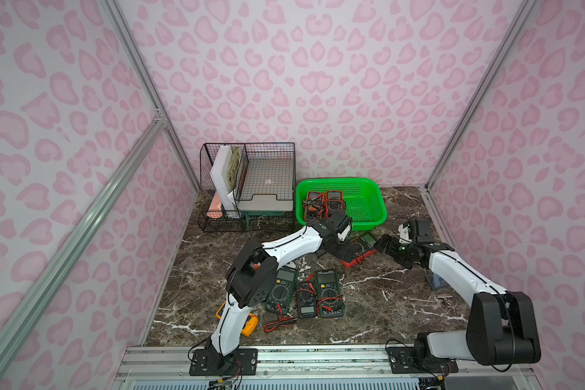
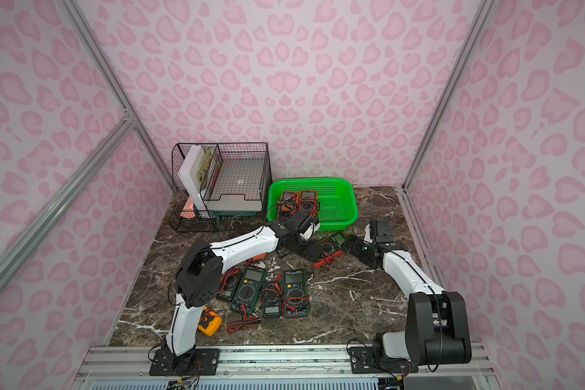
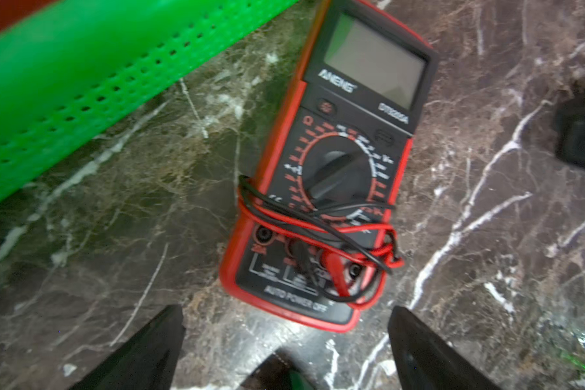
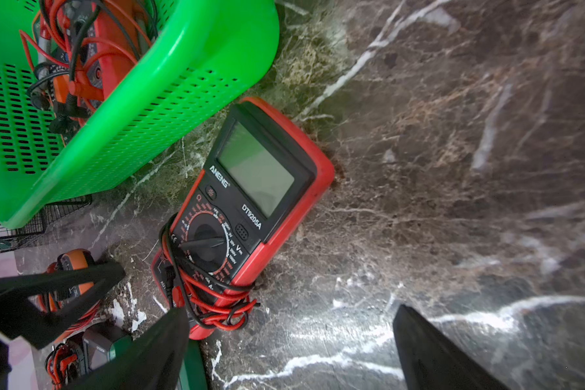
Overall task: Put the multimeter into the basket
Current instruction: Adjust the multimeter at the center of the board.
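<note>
Dark, white-veined marble table (image 1: pixel 385 297) and the objects resting directly on it. Far left corner: black wire-mesh organiser (image 1: pixel 217 221). Beside it, against the back wall: green basket (image 1: pixel 365 221). Just in front of the basket: red multimeter (image 1: pixel 367 241), face up (leads wound round its lower end). Nearer the front: dark green multimeters (image 1: pixel 328 292) side by side, and a yellow multimeter (image 1: pixel 250 326), partly hidden.

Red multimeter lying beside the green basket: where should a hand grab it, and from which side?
Pinch the red multimeter across its two long edges just below the screen, coming straight down from above. It lies flat, face up, and its test leads wrap the socket end, so the upper body gives barer, parallel sides.
</note>
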You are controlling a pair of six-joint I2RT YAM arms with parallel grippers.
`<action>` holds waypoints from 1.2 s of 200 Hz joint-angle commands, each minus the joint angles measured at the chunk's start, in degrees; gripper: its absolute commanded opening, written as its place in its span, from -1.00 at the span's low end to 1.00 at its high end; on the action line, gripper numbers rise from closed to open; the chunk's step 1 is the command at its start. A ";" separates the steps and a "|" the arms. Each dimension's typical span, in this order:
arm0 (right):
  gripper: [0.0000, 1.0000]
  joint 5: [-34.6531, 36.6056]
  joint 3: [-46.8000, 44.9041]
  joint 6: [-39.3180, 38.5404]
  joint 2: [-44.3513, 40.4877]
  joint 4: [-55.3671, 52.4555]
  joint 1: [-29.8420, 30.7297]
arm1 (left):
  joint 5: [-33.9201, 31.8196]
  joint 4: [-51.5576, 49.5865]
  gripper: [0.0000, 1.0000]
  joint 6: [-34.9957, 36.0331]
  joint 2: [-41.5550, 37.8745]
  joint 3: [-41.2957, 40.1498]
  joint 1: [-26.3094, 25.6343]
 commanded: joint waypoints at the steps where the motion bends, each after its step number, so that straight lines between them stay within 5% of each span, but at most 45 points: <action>1: 0.98 -0.53 -0.14 2.04 -0.45 -1.24 0.10 | 0.88 0.32 0.97 2.19 1.28 1.10 0.55; 109: 0.98 2.06 -4.35 3.97 -10.34 -4.14 2.04 | 8.32 3.24 0.97 -1.45 3.57 1.87 -1.39; 192: 0.98 3.35 -5.84 2.29 -14.51 -5.56 1.38 | 4.66 9.45 0.97 -9.53 -1.15 -5.79 -10.91; 240: 0.99 4.32 -6.74 2.36 -14.58 -4.56 1.20 | -1.38 6.48 0.97 -14.46 -7.14 -8.82 -11.81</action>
